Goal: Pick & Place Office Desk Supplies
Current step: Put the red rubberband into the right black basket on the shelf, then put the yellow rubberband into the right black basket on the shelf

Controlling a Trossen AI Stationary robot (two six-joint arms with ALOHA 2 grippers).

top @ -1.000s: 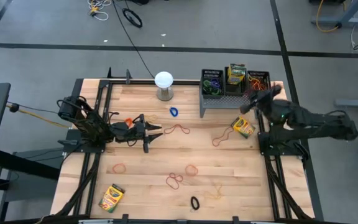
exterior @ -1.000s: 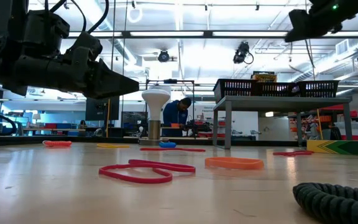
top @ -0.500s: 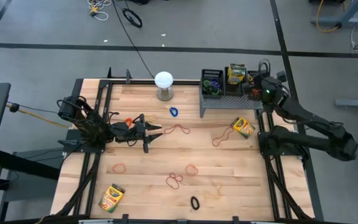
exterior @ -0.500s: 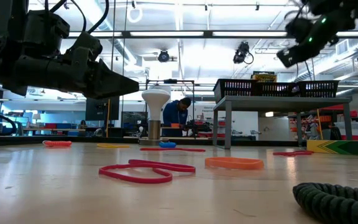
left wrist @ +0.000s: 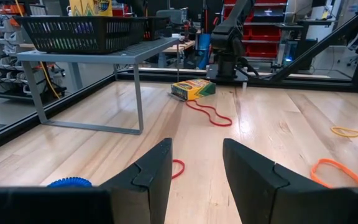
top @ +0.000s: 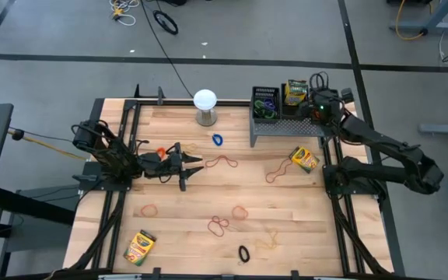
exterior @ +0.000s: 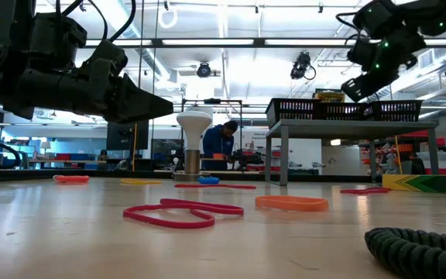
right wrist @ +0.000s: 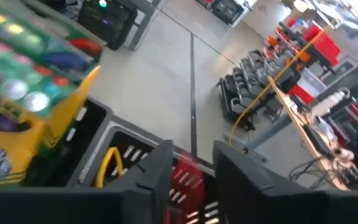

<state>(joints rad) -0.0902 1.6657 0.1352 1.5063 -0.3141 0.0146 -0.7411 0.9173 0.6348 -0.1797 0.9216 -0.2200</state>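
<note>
Three black mesh bins (top: 295, 103) sat in a row on the grey riser (top: 286, 126) at the far right of the table; the left one held purple and green rubber bands, the middle one a crayon box (top: 295, 92) standing upright, the right one orange and red bands. The right gripper (top: 317, 106) hovered over the right bin, its fingers (right wrist: 154, 174) parted with a red band showing in the gap between them; whether it touched them could not be told. A second crayon box (top: 305, 159) lay on the wood just near of the riser, beside a red band (top: 277, 171), and a third crayon box (top: 140, 246) lay at the near left. More loops were scattered across the middle: blue (top: 218, 140), red (top: 224, 162), orange (top: 240, 211), black (top: 243, 253). The left gripper (top: 195, 164) waited low over the left side of the table, fingers (left wrist: 148, 174) apart and empty. A white globe (top: 204, 101) stood at the far edge.
</note>
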